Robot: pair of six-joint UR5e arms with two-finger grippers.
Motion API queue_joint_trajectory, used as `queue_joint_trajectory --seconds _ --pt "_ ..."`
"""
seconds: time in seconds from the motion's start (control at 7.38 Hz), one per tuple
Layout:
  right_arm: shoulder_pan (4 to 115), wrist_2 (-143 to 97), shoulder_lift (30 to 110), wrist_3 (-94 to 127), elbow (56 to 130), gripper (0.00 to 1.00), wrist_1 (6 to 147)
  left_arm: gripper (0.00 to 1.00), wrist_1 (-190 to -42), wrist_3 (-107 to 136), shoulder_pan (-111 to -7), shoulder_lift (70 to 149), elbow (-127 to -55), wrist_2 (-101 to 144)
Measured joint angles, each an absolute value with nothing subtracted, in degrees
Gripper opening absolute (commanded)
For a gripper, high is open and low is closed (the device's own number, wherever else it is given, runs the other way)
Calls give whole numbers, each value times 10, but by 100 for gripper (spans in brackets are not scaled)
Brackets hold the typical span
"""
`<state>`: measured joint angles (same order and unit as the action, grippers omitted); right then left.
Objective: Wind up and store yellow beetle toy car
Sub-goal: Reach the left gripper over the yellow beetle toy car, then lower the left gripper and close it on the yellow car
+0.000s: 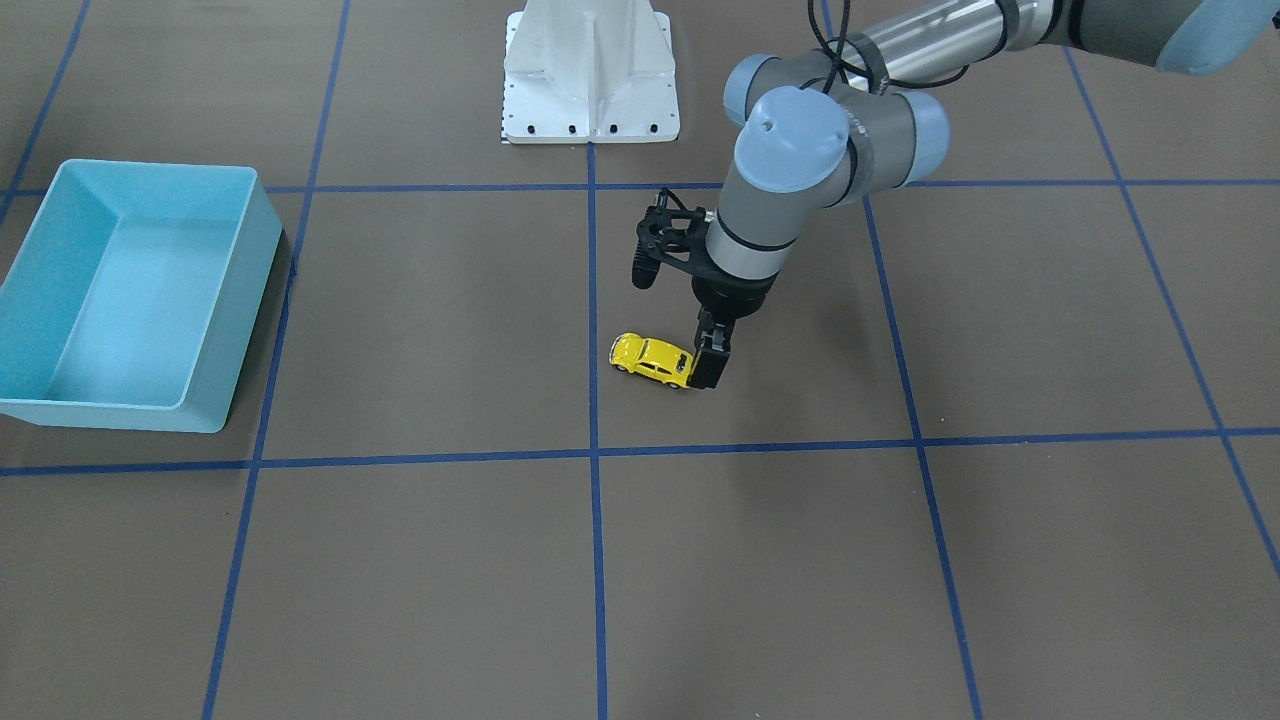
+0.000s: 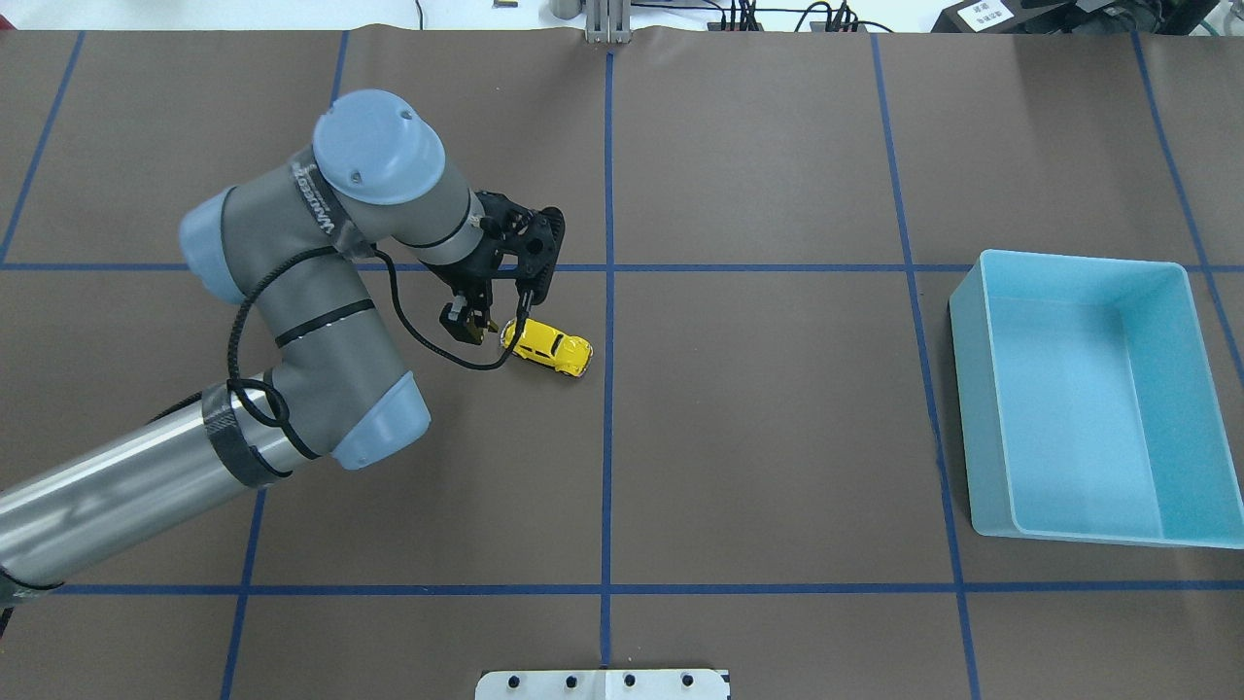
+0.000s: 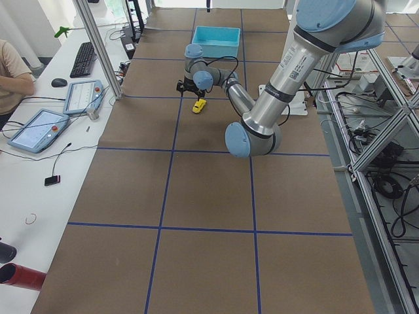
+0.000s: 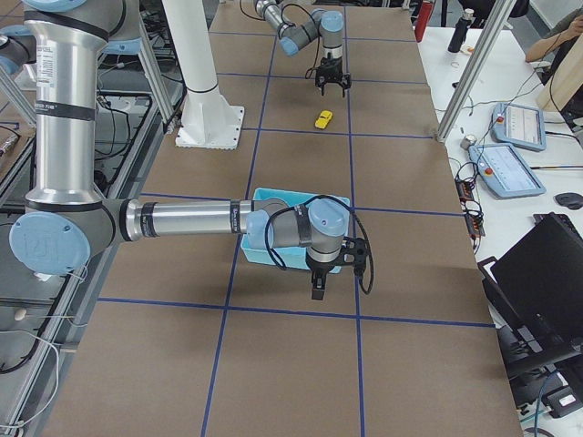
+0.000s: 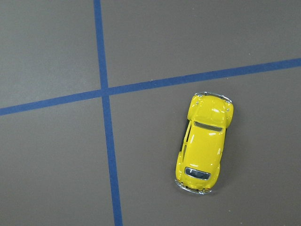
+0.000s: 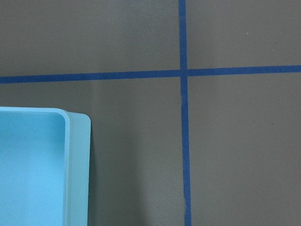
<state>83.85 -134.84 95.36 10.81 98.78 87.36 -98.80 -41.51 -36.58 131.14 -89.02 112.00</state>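
— Near the table's middle, about halfway between the robot's edge and the operators' edge: is that where the tiny glossy bright-yellow Beetle-shaped toy car (image 2: 549,348) sits?

— Yes. It stands on its wheels on the brown table covering (image 2: 777,146), just to the robot's left of the blue tape line (image 2: 607,437) down the centre, and lies at a slant to it.

— And the left gripper (image 2: 468,329)?

— It hangs pointing down beside one bumpered end of the car. Its black fingers stand apart with nothing between them. The left wrist view looks straight down on the car's roof.

— Does it touch the car?

— From across the table it looks close against that end, but I cannot tell whether they meet.

— Where is the container?

— The open light-blue rectangular plastic bin (image 2: 972,389) sits about midway between the table's middle and its right edge, well apart from the car.

— The right gripper (image 4: 316,289)?

— It points down just beside a corner of the bin, on the side toward the right edge. Its fingers are wide apart.
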Motion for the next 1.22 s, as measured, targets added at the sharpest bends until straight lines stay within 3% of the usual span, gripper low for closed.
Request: queue_joint_trajectory --seconds 1.22 --pt "840 -1352 954 108 990 99 874 99 -969 -392 -302 1378 -794 1058"
